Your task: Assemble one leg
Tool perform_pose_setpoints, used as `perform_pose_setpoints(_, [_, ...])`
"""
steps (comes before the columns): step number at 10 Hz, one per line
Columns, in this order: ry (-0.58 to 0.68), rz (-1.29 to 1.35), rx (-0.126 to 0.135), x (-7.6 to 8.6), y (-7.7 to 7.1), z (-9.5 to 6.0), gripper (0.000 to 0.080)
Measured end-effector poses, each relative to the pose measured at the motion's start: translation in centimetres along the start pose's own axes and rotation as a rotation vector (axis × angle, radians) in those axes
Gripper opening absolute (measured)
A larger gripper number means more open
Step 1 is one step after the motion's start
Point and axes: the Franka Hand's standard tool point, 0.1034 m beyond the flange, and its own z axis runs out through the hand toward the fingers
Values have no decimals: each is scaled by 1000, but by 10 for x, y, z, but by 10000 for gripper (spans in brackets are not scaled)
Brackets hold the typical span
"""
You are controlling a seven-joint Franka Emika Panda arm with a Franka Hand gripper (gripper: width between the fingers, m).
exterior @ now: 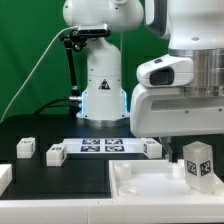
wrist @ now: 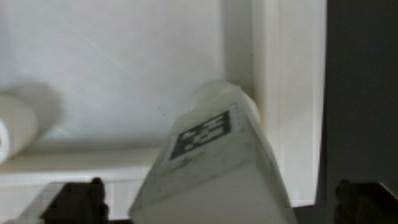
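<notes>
Exterior view: the arm comes down from above at the exterior view's right, its hand vertical over a corner of the large white square piece. The leg stands upright directly beneath the hand, long axis vertical, tagged face toward the camera. The tag is a black-and-white square pattern with no readable writing. The other loose legs and the marker board lie well apart from the tool, toward the exterior view's left. Wrist view: the gripper looks along the leg, whose long axis runs away from the fingers toward the piece's raised wall. The dark fingertips flank the leg with a gap on each side, so the jaws are spread and not clamping. Cannot tell whether the leg is seated.
</notes>
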Motion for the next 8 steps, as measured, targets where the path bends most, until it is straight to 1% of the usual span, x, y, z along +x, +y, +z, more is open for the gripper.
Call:
perform_pose_setpoints(1, [0, -107, 0, 0, 0, 0, 649])
perform_pose_setpoints(3, [-1, -129, 0, 0, 0, 0, 649])
perform_pose_setpoints(4, [-1, -128, 0, 0, 0, 0, 536])
perform_pose_setpoints(5, [-1, -127, 1, 0, 0, 1, 391])
perform_pose_setpoints(6, [-1, -89, 2, 0, 0, 1, 289])
perform_pose_setpoints(7, [0, -69, 2, 0, -1, 1, 289])
perform_pose_setpoints(8, [10, 36, 1, 1, -6, 2, 290])
